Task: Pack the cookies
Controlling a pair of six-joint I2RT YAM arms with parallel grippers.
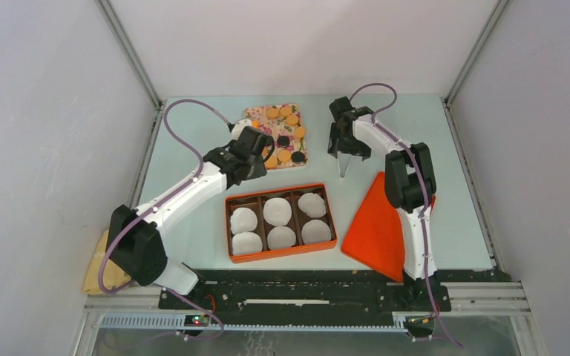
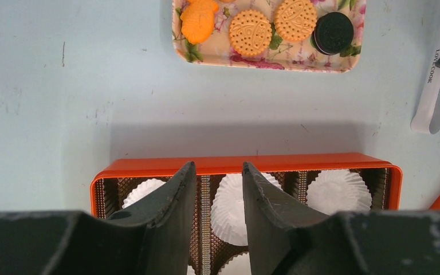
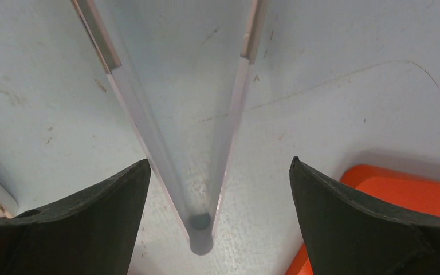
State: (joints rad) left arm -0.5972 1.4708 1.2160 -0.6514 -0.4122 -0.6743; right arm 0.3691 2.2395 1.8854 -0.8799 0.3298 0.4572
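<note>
Round tan and black cookies (image 1: 292, 119) are being partly hidden by the half-open, empty left gripper (image 2: 217, 169) (right gripper (image 3: 219, 162) gaping, straddling shiny metal tongs (image 3: 200, 232)).

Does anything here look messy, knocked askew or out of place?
Nothing is spilled or broken. The flat orange lid lies skewed right of the orange box, not square with it, and a tan cloth-like bundle sits off the near left corner of the table. The cookies all lie on the floral tray.
</note>
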